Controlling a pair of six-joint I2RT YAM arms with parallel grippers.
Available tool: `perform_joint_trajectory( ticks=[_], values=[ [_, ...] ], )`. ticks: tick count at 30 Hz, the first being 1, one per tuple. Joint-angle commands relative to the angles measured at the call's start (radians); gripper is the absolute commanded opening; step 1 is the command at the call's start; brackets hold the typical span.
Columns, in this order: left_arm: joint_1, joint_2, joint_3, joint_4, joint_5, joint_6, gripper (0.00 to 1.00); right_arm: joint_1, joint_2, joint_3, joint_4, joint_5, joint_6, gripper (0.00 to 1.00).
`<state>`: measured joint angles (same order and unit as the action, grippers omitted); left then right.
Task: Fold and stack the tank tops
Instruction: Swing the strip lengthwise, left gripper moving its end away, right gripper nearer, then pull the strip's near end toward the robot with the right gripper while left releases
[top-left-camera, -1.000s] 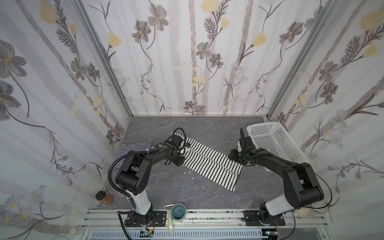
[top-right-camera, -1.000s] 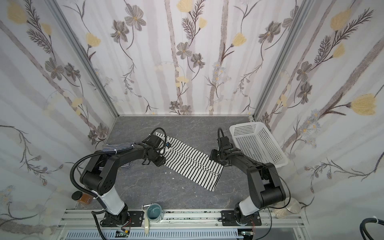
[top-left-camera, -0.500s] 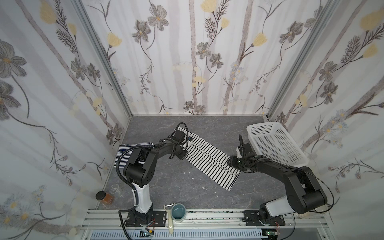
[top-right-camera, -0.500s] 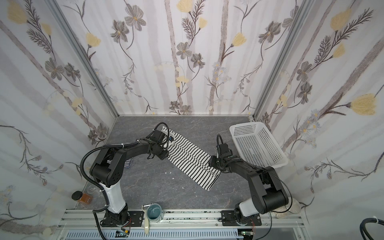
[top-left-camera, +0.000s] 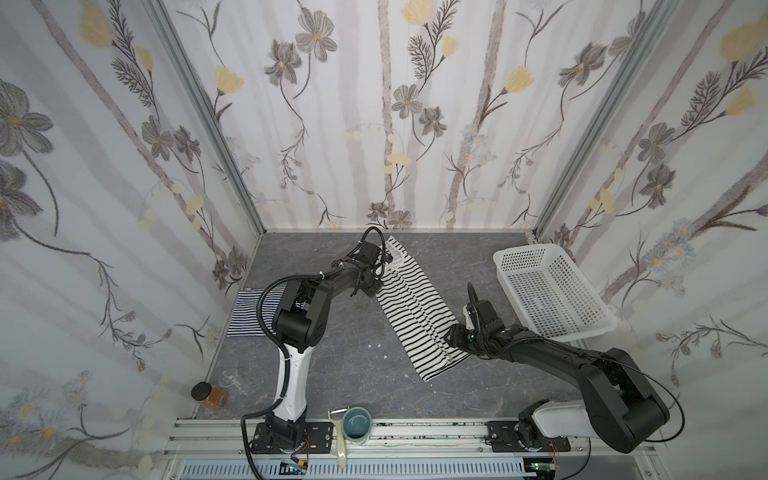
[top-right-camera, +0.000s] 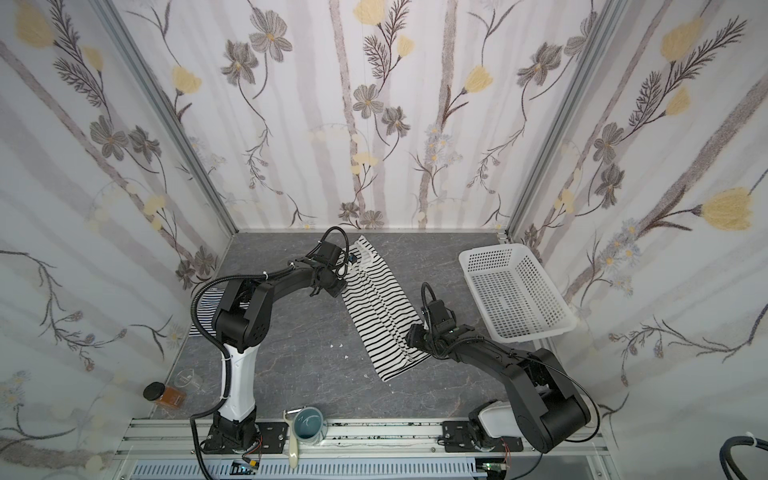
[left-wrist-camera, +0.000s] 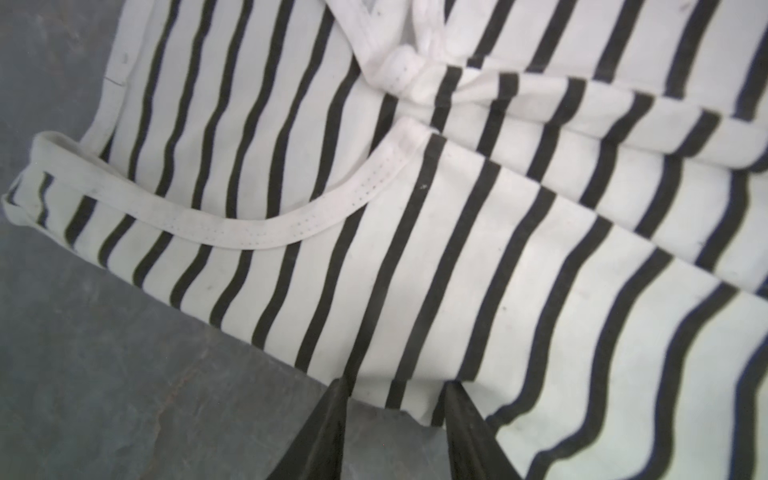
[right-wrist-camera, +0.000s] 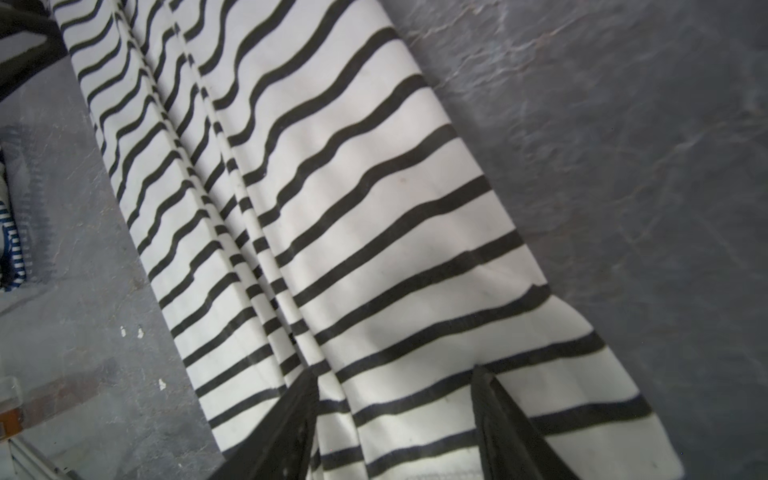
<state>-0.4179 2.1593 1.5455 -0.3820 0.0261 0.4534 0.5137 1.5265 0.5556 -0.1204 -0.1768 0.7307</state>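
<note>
**Where everything sits on my table**

The wide-striped tank top (top-left-camera: 417, 309) lies diagonally mid-table, its far end by my left gripper (top-left-camera: 376, 286), its near end by my right gripper (top-left-camera: 451, 334). The fine-striped tank top (top-left-camera: 253, 313) lies at the left wall, partly behind my left arm. The basket (top-left-camera: 552, 291) sits far right.

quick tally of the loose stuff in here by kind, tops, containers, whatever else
tank tops: 2, wide-striped top and fine-striped top
basket: 1
jar: 1
mug: 1
peeler: 1
total: 6
</note>
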Motion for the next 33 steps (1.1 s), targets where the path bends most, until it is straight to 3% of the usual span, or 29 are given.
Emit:
perform_joint_trajectory(
  ticks=[1,10,16,25,33],
  values=[
    [0.0,0.044,0.06,-0.055,-0.035,0.019,0.41,0.062,0.027,0.005,-0.008,-0.027,0.083,0.6],
    [0.002,0.064,0.094,-0.063,-0.076,0.033,0.42,0.294,0.136,0.08,0.029,-0.042,0.225,0.6],
    [0.005,0.022,0.052,-0.062,-0.068,0.044,0.41,0.418,0.211,0.176,0.001,-0.051,0.252,0.61],
    [0.014,-0.115,-0.026,-0.061,-0.052,0.019,0.42,0.399,0.02,0.155,-0.039,0.03,0.261,0.68],
    [0.014,-0.323,-0.236,-0.058,0.034,-0.009,0.42,0.351,-0.08,-0.005,0.012,-0.001,0.306,0.68]
  ],
)
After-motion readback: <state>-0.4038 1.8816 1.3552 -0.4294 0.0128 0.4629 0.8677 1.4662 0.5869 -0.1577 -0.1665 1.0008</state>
